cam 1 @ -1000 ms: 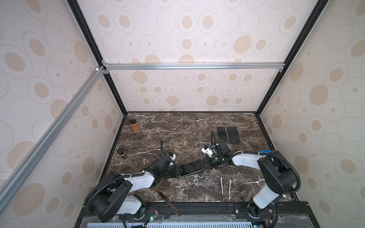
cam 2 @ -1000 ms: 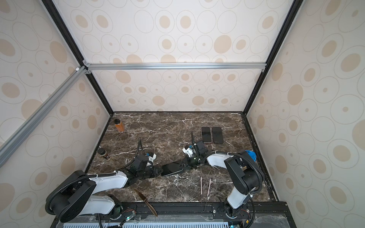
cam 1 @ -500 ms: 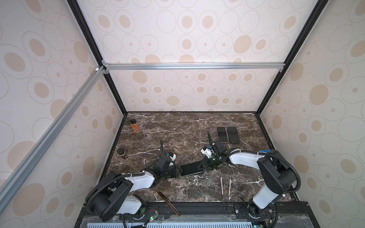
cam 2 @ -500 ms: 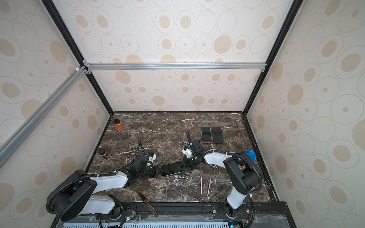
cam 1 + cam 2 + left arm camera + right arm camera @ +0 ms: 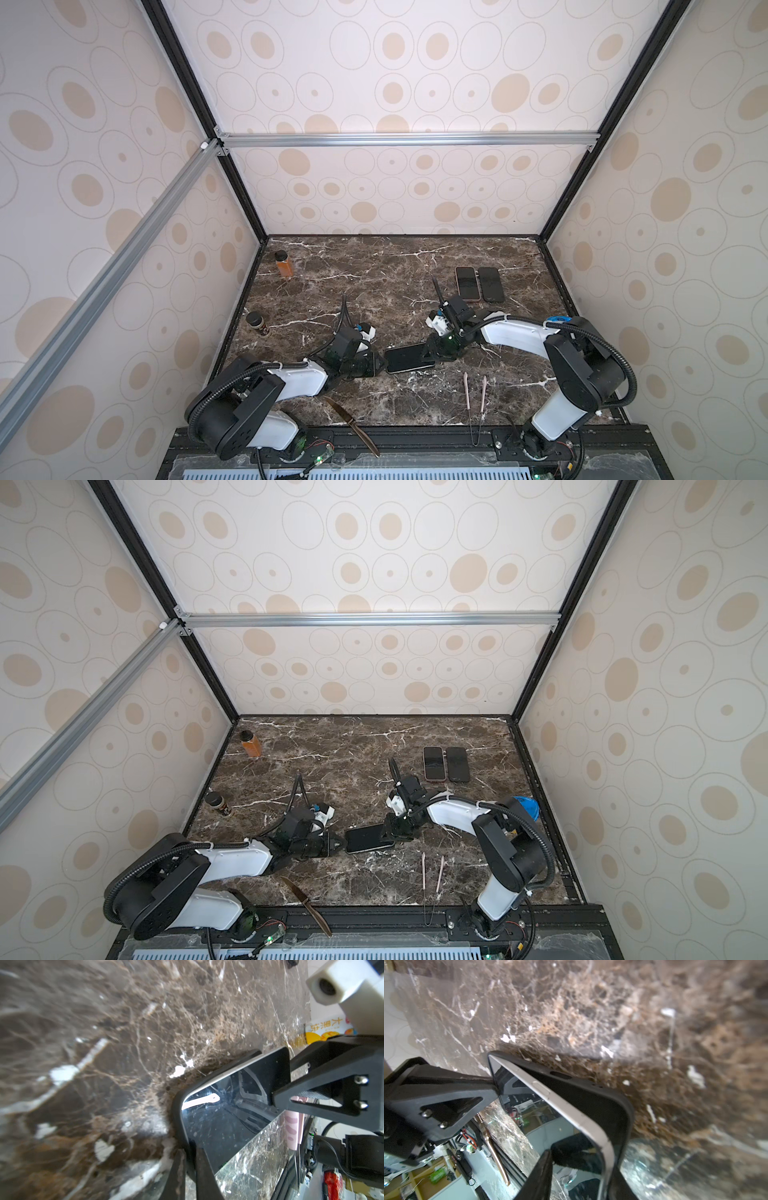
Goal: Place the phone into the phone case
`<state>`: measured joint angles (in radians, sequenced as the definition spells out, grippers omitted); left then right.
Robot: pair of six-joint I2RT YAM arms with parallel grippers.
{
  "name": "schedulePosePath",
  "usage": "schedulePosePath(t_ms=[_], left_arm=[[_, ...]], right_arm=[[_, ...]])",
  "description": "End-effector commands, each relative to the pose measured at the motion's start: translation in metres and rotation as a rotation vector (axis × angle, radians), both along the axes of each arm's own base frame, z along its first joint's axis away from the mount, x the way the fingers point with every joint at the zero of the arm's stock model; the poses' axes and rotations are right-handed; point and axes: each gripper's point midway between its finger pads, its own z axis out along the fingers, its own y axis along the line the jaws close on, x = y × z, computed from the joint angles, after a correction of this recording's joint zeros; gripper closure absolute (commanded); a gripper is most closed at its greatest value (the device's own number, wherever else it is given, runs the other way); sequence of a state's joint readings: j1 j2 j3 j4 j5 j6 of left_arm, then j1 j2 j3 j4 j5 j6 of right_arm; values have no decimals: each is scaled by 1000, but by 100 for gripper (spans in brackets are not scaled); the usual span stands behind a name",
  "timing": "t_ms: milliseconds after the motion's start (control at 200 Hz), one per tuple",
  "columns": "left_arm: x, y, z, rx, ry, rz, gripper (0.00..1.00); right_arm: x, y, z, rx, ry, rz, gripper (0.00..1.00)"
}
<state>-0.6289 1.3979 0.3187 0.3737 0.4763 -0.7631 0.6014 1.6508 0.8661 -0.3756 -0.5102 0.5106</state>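
centre: blocked by phone case (image 5: 591,1101) | back right: two phones (image 5: 468,284) | left edge: bottle (image 5: 284,266), jar (image 5: 259,325) | front: knife (image 5: 352,427), tongs (image 5: 467,390) | back middle: left open for passage

So both top views hang high over the front edge of the marble table (image 5: 374,270), tilted down toward the back wall (image 5: 395,199), and share basically everything: whole tabletop, left arm (image 5: 299,376), right arm (image 5: 453,812). The two are near-identical, just nudged sideways. Wrist cams are way closer, skimming just above the marble. They face each other from opposite ends of the phone (image 5: 228,1126), so both show it only partly in its case (image 5: 591,1101), up close.
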Motion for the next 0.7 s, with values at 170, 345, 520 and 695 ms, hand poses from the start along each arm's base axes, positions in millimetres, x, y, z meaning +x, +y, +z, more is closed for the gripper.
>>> schedulePosePath(t_ms=[170,345,520,695], left_arm=[[-14,-8,-1,-23,21,-72,88],[-12,-12,7,-51,12,-82,83],[-10,-14,15,-57,-1,-81,71],[-10,-13,15,-43,1,-83,72]], right_arm=[[-1,-16,13,-97,-48,16,59],[0,-20,18,-119,-63,19,57],[0,-30,18,-168,-83,17,61],[-3,-38,12,-208,-76,28,66]])
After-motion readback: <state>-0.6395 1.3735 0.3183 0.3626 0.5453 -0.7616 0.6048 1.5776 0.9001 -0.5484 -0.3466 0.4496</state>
